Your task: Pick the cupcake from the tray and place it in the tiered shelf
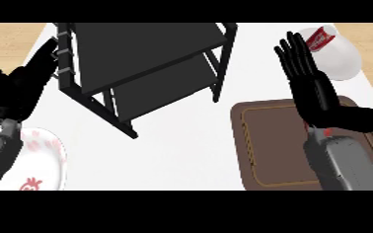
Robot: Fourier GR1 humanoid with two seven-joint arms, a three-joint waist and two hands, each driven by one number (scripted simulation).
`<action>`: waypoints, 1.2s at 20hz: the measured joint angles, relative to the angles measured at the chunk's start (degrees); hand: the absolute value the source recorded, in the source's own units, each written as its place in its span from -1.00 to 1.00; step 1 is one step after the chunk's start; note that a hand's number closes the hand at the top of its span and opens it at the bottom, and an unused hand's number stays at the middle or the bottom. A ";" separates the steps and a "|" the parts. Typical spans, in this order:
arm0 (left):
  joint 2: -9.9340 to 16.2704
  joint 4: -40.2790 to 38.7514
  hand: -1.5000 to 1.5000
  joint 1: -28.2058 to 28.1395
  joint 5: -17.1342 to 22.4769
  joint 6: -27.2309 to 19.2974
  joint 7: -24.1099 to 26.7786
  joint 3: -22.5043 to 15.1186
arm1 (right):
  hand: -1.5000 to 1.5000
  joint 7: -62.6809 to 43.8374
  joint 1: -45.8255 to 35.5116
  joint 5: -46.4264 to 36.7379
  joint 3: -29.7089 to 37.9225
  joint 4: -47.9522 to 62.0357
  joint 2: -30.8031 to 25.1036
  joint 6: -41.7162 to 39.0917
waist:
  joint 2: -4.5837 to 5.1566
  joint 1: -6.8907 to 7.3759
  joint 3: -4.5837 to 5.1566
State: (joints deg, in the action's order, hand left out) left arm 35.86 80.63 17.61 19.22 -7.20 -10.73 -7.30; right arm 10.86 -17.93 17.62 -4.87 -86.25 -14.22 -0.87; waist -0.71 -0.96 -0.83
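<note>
Brown and rectangular, the tray (255,143) lies nearest at the lower right of the white counter (175,148), and the grey right forearm (339,160) crosses its right side. No cupcake can be seen on the tray's bare part; whether the arm hides it cannot be told. At the lower left, a white plate with red markings (44,153) sits partly behind the left forearm. The right hand (317,91) is raised above the tray's far edge, its fingers straight and slightly spread, holding nothing. Farther back at the left edge, the left hand (29,81) is also up with straight fingers, just beside the left frame of the black tiered shelf (146,54). The shelf stands at the middle of the counter, both its dark levels bare. Farthest at the upper right, a white bowl with a red mark (335,54) shows behind the right fingertips.
</note>
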 measured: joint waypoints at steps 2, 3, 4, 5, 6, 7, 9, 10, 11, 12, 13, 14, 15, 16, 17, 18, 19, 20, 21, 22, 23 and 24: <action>-0.79 -0.12 0.00 -1.29 0.24 -0.52 -0.74 0.04 | 1.00 -0.26 2.70 -0.72 2.68 -1.29 -2.21 1.80 | 0.11 -0.35 0.34; -1.21 -0.66 0.00 -2.58 0.57 -1.07 -0.96 0.34 | 1.00 -0.09 4.73 -1.47 4.68 -1.50 -3.84 3.19 | 0.06 -0.96 0.49; -1.72 -1.38 0.00 -4.15 1.02 -1.54 -1.24 0.58 | 1.00 -0.13 6.60 -2.23 7.19 -1.44 -5.81 4.78 | -0.01 -1.78 0.62; -2.50 -2.20 0.00 -5.64 1.51 -2.22 -1.55 0.81 | 1.00 -0.03 8.77 -3.08 9.73 -1.10 -7.70 6.41 | -0.04 -2.90 0.75; -3.10 -3.11 0.00 -7.13 2.19 -2.85 -1.92 1.33 | 1.00 -0.16 10.80 -3.99 12.60 -0.65 -9.86 8.21 | -0.12 -4.10 0.90; -3.65 -3.58 0.00 -7.97 2.69 -3.23 -2.22 1.56 | 1.00 -1.52 13.68 -6.32 14.02 1.41 -12.30 9.80 | 0.51 -5.32 1.27; -5.48 -4.43 0.00 -10.25 3.95 -3.81 -2.54 1.69 | 1.00 -4.17 19.17 -8.44 17.95 5.38 -15.04 13.41 | 0.83 -6.26 1.29; -6.35 -4.60 0.00 -11.34 4.51 -3.85 -2.59 1.59 | -1.00 -5.03 21.78 -8.33 20.08 6.83 -15.47 14.80 | 0.73 -6.14 1.21; -7.15 -4.74 0.00 -12.59 5.13 -3.69 -2.48 1.55 | -1.00 -5.32 24.45 -7.67 22.37 7.70 -15.93 15.49 | 0.59 -5.85 1.14; -8.13 -4.48 0.00 -13.42 5.35 -3.77 -2.31 1.16 | -1.00 -5.16 27.13 -6.79 24.60 7.96 -16.29 15.74 | 0.48 -5.30 1.07; -9.06 -4.44 0.00 -13.60 5.24 -3.81 -1.96 0.72 | -1.00 -4.34 30.08 -5.92 26.46 7.35 -16.17 15.63 | 0.39 -4.73 0.98; -9.81 -3.99 0.00 -13.97 5.15 -3.60 -1.46 0.25 | -1.00 -3.36 32.97 -4.87 28.38 7.10 -16.57 14.52 | 0.31 -4.12 0.87; -10.53 -4.03 0.00 -13.72 5.02 -3.57 -1.50 -0.14 | -1.00 -1.93 35.99 -4.01 29.77 6.50 -16.53 13.04 | 0.28 -3.62 0.82; -11.29 -3.74 0.00 -14.14 4.78 -3.61 -1.02 -0.57 | -1.00 -1.24 38.98 -2.85 31.15 5.04 -16.75 11.26 | 0.24 -3.19 0.78; -12.10 -4.39 0.00 -14.41 4.24 -3.75 -0.55 -1.11 | -1.00 -0.21 41.54 -2.15 32.04 3.86 -16.73 9.50 | 0.28 -2.77 0.81; -12.43 -4.29 0.00 -14.78 4.10 -3.80 -0.74 -1.34 | -1.00 -0.59 44.12 -1.52 32.61 1.12 -16.69 8.25 | 0.32 -2.37 0.83; -12.76 -4.38 0.00 -15.08 4.07 -3.66 -0.70 -1.46 | -1.00 -0.90 46.45 -0.88 33.04 -1.13 -16.86 6.57 | 0.34 -2.01 0.86; -12.76 -4.31 0.00 -15.36 4.21 -3.35 -0.82 -1.34 | -1.00 -1.09 48.91 -0.23 33.52 -3.36 -16.88 4.84 | 0.37 -1.72 0.89; -13.03 -3.75 0.00 -16.07 4.07 -3.41 -0.81 -1.60 | -1.00 -1.72 51.47 0.36 33.92 -5.92 -16.93 3.27 | 0.37 -1.47 0.90; -12.87 -3.73 0.00 -16.06 4.31 -2.99 -1.10 -1.34 | -1.00 -2.87 53.67 0.95 34.35 -8.87 -16.98 2.08 | 0.40 -1.27 0.92; -13.43 -3.78 0.00 -16.32 3.86 -3.27 -0.84 -1.68 | -1.00 -4.14 55.29 1.69 35.03 -11.27 -17.36 0.81 | 0.43 -1.03 0.92; -13.50 -3.69 0.00 -16.01 3.58 -3.55 -1.38 -1.78 | -1.00 -5.96 56.90 2.05 35.48 -14.09 -17.95 -0.07 | 0.48 -0.87 0.94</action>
State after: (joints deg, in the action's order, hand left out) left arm 22.36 76.93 1.60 22.80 -10.76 -12.10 -9.08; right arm 4.89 38.97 19.67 30.61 -100.34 -32.17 -0.94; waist -0.23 -1.84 0.11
